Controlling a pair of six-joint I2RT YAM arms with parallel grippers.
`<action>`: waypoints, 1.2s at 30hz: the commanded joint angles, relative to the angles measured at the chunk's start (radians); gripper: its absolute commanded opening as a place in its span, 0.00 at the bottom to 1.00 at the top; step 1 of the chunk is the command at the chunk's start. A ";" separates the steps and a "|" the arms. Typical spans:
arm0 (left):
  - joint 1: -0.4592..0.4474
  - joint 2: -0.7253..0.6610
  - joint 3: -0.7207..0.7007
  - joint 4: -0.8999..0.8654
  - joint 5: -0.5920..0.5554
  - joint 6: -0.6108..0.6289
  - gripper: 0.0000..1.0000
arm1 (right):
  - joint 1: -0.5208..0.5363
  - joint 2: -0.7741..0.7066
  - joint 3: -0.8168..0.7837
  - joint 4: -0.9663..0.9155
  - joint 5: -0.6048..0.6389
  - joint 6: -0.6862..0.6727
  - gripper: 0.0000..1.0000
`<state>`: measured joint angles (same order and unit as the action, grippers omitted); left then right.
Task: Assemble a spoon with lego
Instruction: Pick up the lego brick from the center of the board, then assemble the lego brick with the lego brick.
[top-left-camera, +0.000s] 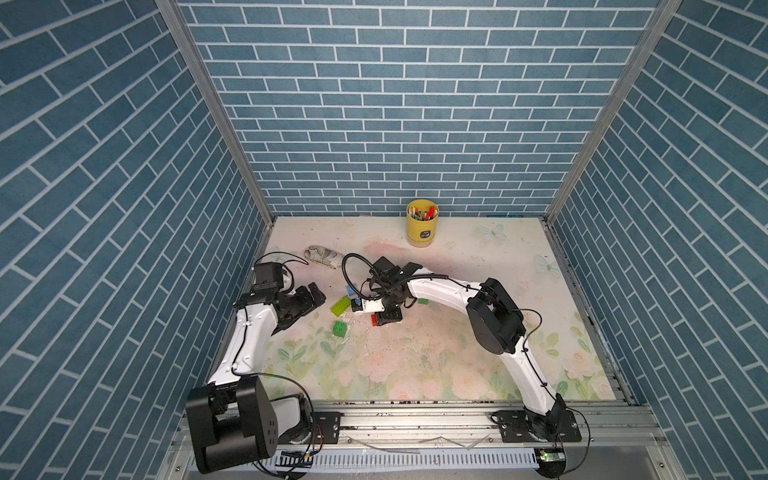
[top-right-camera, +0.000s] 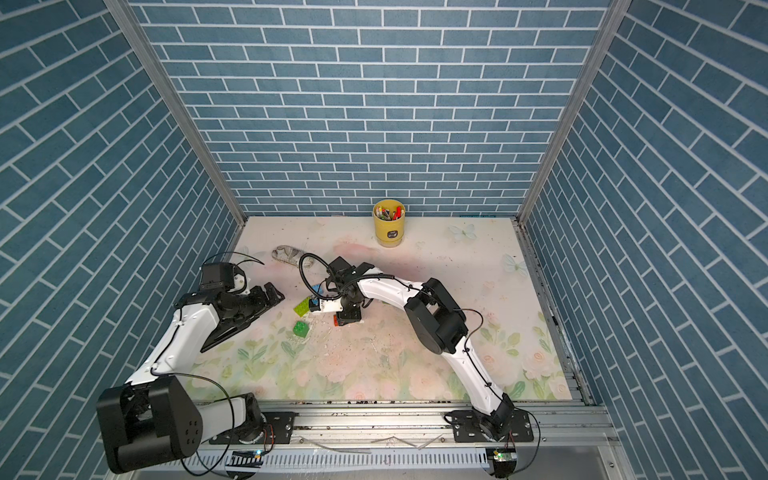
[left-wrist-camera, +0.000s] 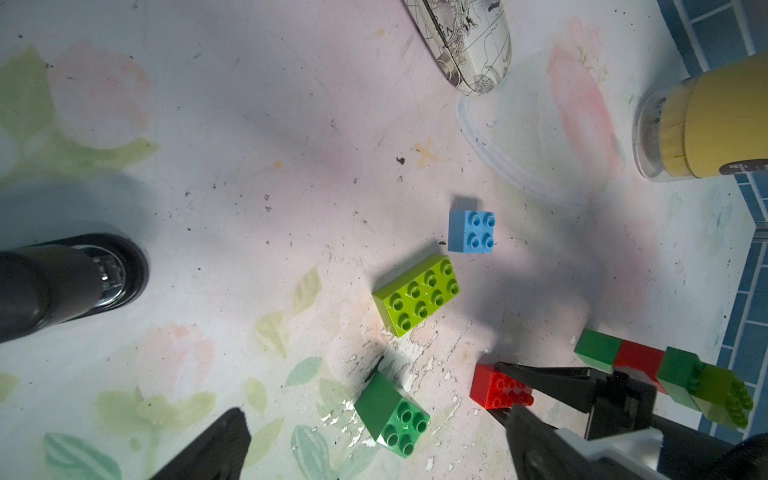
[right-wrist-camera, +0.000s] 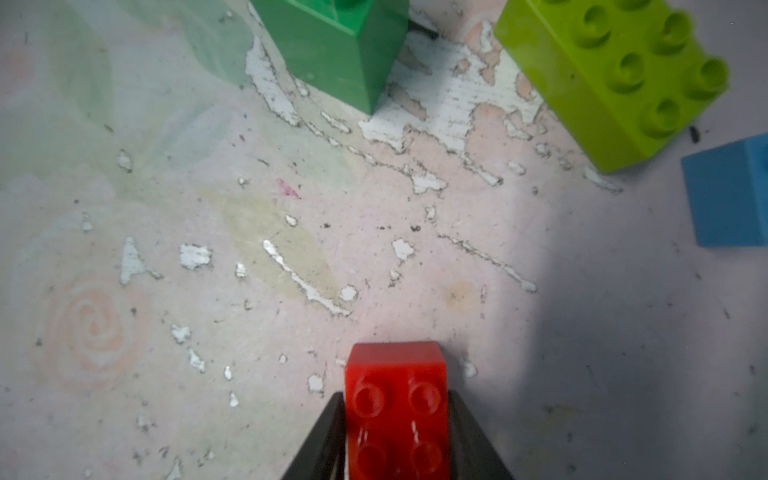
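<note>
My left gripper (top-left-camera: 318, 293) stands wide open, the dark green brick (left-wrist-camera: 390, 411), lime brick (left-wrist-camera: 417, 295) and light-blue brick (left-wrist-camera: 471, 230) lie loose and apart, and my right gripper (right-wrist-camera: 397, 419) clamps the red brick (right-wrist-camera: 397, 370), so pickup is in hand, with a lift and stud-aligned press onto the part-built spoon (left-wrist-camera: 640, 361) judged next, which lies just beyond that gripper and is plain only in the left wrist view.

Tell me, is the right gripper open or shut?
Shut on the red brick: in the right wrist view, both fingers of the right gripper press against its opposite sides.
</note>
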<state>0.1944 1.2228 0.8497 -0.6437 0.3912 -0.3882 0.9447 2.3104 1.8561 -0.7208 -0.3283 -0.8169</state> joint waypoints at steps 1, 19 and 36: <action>0.005 -0.008 -0.018 0.003 0.008 0.007 0.99 | 0.004 0.012 0.029 -0.038 -0.018 -0.029 0.34; 0.006 -0.010 -0.024 0.006 0.013 0.006 0.99 | 0.005 0.020 0.054 -0.070 -0.018 -0.019 0.32; -0.045 -0.039 0.012 0.023 0.048 -0.026 0.99 | -0.077 -0.246 0.196 -0.238 0.103 0.160 0.25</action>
<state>0.1726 1.1889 0.8398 -0.6300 0.4313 -0.4015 0.9031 2.1616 2.0014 -0.8684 -0.2588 -0.7021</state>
